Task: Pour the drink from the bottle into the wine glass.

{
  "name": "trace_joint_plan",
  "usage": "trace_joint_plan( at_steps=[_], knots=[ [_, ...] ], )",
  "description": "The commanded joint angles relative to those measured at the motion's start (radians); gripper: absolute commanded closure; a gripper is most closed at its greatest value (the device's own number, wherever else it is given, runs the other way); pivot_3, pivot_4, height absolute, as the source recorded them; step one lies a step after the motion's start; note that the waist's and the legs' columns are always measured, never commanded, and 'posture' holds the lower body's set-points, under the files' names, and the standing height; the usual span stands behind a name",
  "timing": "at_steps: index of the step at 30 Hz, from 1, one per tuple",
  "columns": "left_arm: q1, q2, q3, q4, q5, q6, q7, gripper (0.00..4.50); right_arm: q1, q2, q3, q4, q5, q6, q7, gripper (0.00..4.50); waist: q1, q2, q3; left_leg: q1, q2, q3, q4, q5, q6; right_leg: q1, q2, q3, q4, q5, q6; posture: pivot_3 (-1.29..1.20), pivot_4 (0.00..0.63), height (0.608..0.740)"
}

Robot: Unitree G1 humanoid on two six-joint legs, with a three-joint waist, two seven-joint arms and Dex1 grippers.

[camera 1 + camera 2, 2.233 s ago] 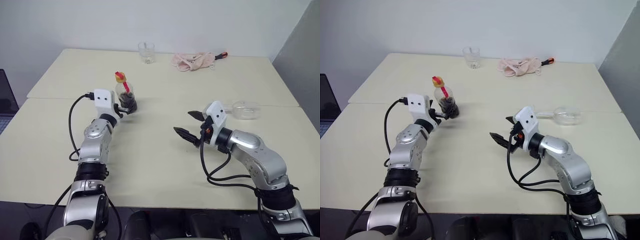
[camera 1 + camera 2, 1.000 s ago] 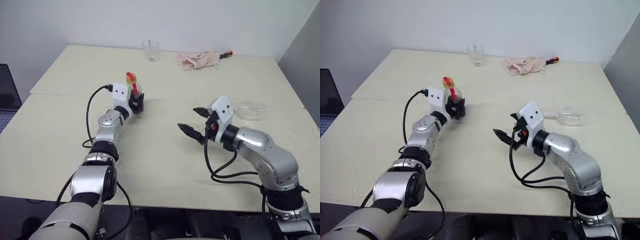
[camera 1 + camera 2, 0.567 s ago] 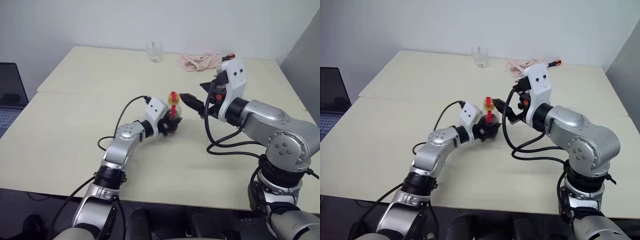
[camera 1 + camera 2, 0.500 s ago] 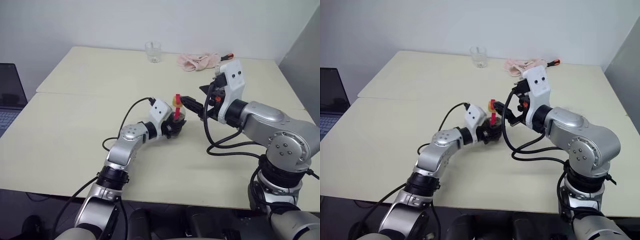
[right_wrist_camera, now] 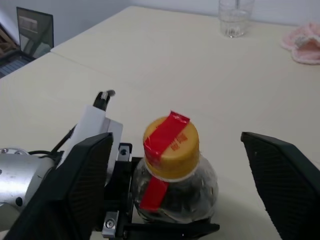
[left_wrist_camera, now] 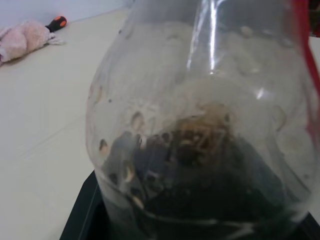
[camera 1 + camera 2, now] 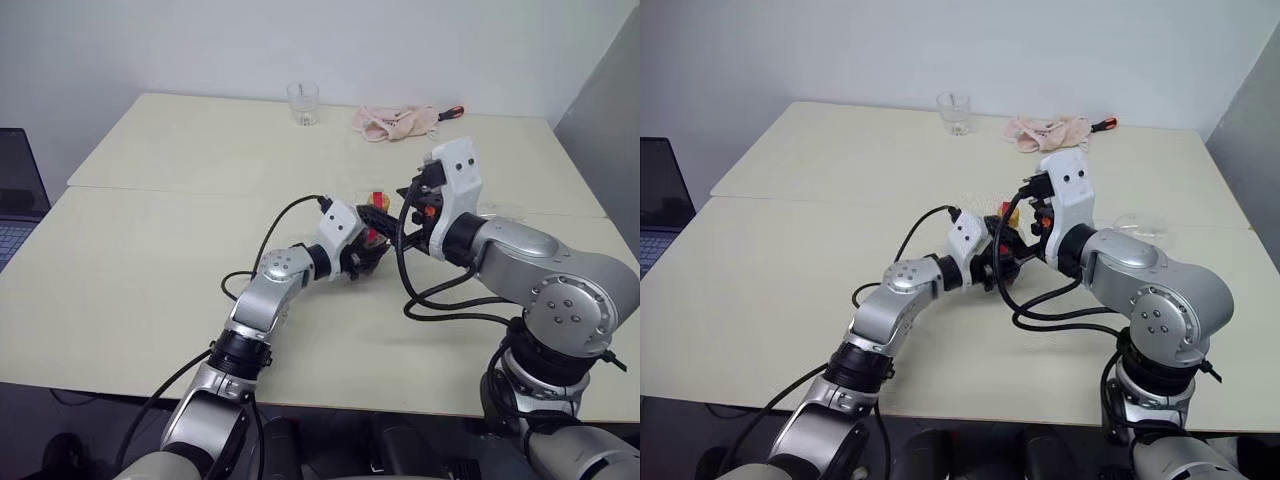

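Note:
The bottle [image 5: 172, 150] is small and clear, with a yellow cap and a red strip, and stands upright just above the table's middle. The dark drink [image 6: 200, 185] sits low in its body. My left gripper [image 7: 362, 252] is shut on the bottle's body from the side. Over the cap hangs my right gripper [image 5: 175, 136], open, one finger [image 5: 85, 185] on each side and both clear of it. The wine glass [image 7: 1137, 222] lies on its side on the table behind my right forearm, partly hidden.
A short clear tumbler [image 7: 303, 102] stands at the table's far edge. A pink cloth [image 7: 395, 122] and a screwdriver [image 7: 450, 112] lie to its right. A laptop [image 7: 15, 195] sits past the table's left edge. A seam [image 7: 180, 190] crosses the tabletop.
My left arm has carried the bottle right and nearer, to under the right gripper. The right gripper has risen slightly and turned, so its fingers now straddle the cap.

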Motion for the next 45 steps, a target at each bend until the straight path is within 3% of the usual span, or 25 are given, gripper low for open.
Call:
trace_joint_plan(
  at_steps=[1, 19, 23, 27, 30, 35, 45],
  knots=[
    [-0.026, -0.009, 0.009, -0.034, 0.001, -0.036, 0.007, 2.45, 0.004, 0.007, -0.014, -0.015, -0.012, -0.011, -0.009, 0.39, 0.0, 0.0, 0.0, 0.0, 0.0, 0.0, 0.0, 0.0, 0.0, 0.0, 0.0, 0.0, 0.0, 0.0, 0.0, 0.0, 0.15, 0.74],
    [-0.026, -0.022, 0.034, -0.025, -0.053, -0.01, -0.025, 2.45, -0.061, 0.06, -0.092, -0.014, -0.035, 0.013, -0.024, 0.39, 0.0, 0.0, 0.0, 0.0, 0.0, 0.0, -0.001, 0.0, 0.0, 0.0, 0.0, 0.0, 0.0, 0.0, 0.0, 0.0, 0.15, 0.74],
    [-0.059, 0.023, 0.055, 0.051, -0.098, -0.039, -0.141, 2.5, -0.118, -0.046, -0.209, -0.052, 0.033, 0.086, 0.074, 0.39, 0.002, 0.001, 0.001, 0.0, 0.0, 0.0, -0.002, 0.0, 0.0, -0.001, 0.0, -0.001, -0.001, 0.0, 0.0, 0.0, 0.15, 0.74],
    [-0.109, 0.043, 0.069, 0.14, -0.131, -0.077, -0.25, 2.51, -0.091, -0.121, -0.237, -0.091, 0.116, 0.099, 0.117, 0.39, 0.002, 0.001, 0.001, 0.0, 0.0, 0.0, -0.003, 0.0, 0.0, 0.0, 0.0, -0.003, -0.002, 0.0, 0.0, 0.0, 0.15, 0.74],
    [-0.178, 0.052, 0.058, 0.268, -0.122, -0.137, -0.354, 2.51, -0.041, -0.112, -0.219, -0.154, 0.151, 0.099, 0.073, 0.39, 0.003, 0.001, 0.001, 0.0, 0.0, -0.001, -0.003, 0.0, 0.0, 0.0, 0.0, -0.002, -0.002, -0.001, 0.0, 0.0, 0.15, 0.74],
    [-0.287, 0.026, 0.045, 0.478, -0.09, -0.252, -0.455, 2.52, 0.014, 0.016, -0.165, -0.248, 0.117, 0.099, -0.088, 0.39, -0.001, 0.001, 0.001, -0.001, -0.001, -0.001, -0.003, 0.0, 0.0, -0.001, 0.0, -0.002, -0.002, -0.002, 0.001, 0.0, 0.15, 0.74],
    [-0.412, -0.052, 0.05, 0.728, -0.032, -0.398, -0.541, 2.52, 0.05, 0.165, -0.07, -0.335, -0.004, 0.099, -0.327, 0.39, -0.001, 0.001, 0.001, -0.002, -0.001, -0.001, -0.003, 0.0, 0.0, -0.002, 0.0, -0.004, -0.002, -0.002, 0.002, 0.0, 0.15, 0.74]
  ],
)
